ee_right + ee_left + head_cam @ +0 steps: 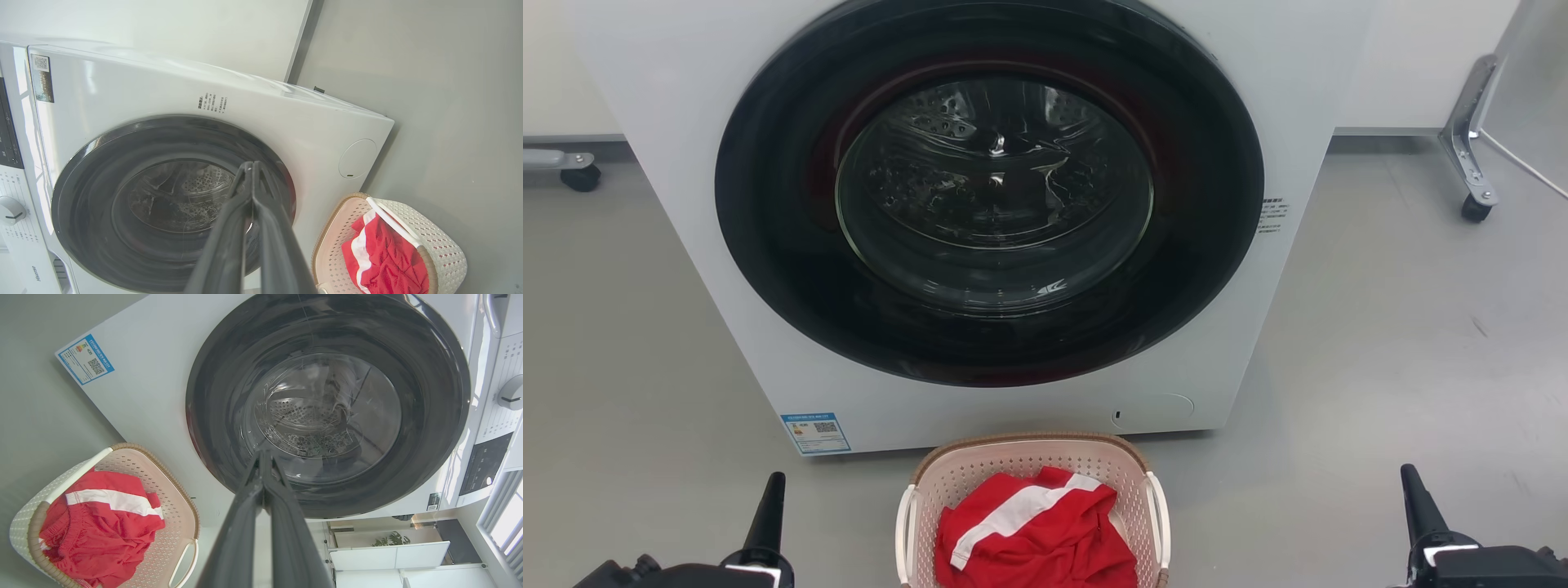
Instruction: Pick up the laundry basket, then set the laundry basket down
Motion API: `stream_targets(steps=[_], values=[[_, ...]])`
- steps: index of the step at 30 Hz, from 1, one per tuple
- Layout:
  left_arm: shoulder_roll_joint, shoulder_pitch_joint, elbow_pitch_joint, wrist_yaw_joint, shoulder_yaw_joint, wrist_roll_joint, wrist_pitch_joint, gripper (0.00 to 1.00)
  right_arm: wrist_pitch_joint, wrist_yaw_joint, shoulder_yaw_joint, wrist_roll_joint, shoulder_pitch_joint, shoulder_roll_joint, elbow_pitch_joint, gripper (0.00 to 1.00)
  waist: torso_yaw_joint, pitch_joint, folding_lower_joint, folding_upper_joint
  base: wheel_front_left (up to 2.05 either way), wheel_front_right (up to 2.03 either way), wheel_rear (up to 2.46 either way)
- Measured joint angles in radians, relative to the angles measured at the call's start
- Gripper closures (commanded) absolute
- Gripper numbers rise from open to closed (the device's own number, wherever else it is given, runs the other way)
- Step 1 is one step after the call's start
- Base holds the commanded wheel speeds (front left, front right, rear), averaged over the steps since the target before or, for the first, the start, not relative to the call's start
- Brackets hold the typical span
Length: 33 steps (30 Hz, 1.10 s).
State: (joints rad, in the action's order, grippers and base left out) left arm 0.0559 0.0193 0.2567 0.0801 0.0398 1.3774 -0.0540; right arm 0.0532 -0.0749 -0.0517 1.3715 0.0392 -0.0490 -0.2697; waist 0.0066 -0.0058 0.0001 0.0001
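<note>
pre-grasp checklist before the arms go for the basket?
1. left tool empty: ok, shut on nothing.
2. right tool empty: ok, shut on nothing.
3. Tools opened for the handles: not ok, both shut.
4. laundry basket upright on the floor, between the tools: ok.
5. white handles exposed: ok, red garment lies inside the basket.
6. Gap between basket and washing machine: cannot tell, far rim sits close to its front.
</note>
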Motion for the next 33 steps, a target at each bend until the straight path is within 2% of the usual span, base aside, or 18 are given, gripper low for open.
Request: stream_targets(steps=[17,33], values=[[-0.011,0.053,0.035,0.037,0.05,0.207,-0.057,1.0,0.057,-0.041,-0.078,0.22,0.041,0.003,-0.027,1.0,-0.007,0.008,0.0,0.0,0.0,0.0,0.0],[-0.013,0.06,0.037,0.043,0.051,0.223,-0.059,1.0,0.06,-0.046,-0.081,0.225,0.053,0.004,-0.029,1.0,-0.007,0.008,0.0,0.0,0.0,0.0,0.0]])
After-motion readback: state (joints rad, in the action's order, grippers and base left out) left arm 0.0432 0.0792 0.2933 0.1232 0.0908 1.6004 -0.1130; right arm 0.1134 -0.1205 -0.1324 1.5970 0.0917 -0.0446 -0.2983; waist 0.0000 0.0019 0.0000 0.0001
